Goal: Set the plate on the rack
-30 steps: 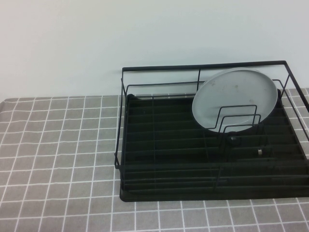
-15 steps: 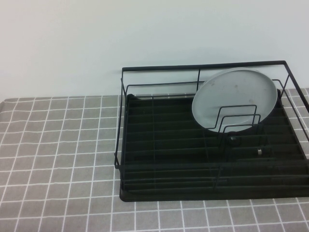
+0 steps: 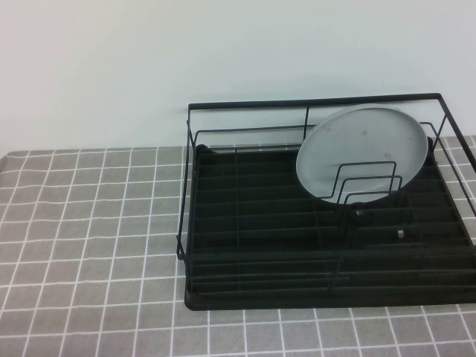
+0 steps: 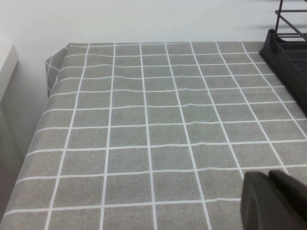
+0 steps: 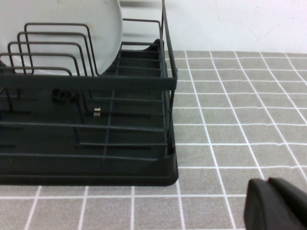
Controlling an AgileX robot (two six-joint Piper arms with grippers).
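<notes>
Left hand [image 4: 273,201] parked low over grey checked tabletop [image 3: 89,223], well left of large black wire rack [image 3: 245,245]; fingers fully shut. Round pale grey-blue plate [image 3: 362,152] upright behind divider loops [image 3: 368,182], rack's far right. Right hand [image 5: 276,203] beside rack's right corner, fully shut; plate could tip if rack bumped.

Grey tablecloth [image 4: 158,129] with white grid lines fills most of view, lying flat, faint ripples across surface. Cloth corner [image 4: 56,53] at about 10 o'clock, draped over table edge. Pale wall beyond far edge, from 11 to 1 o'clock. Black dish rack [image 4: 288,50] at 2 o'clock: tray base corner resting on cloth, thin wire rails above it. Left gripper [image 4: 273,203] at 5 o'clock, dark blurred tip above cloth, well apart from rack.
</notes>
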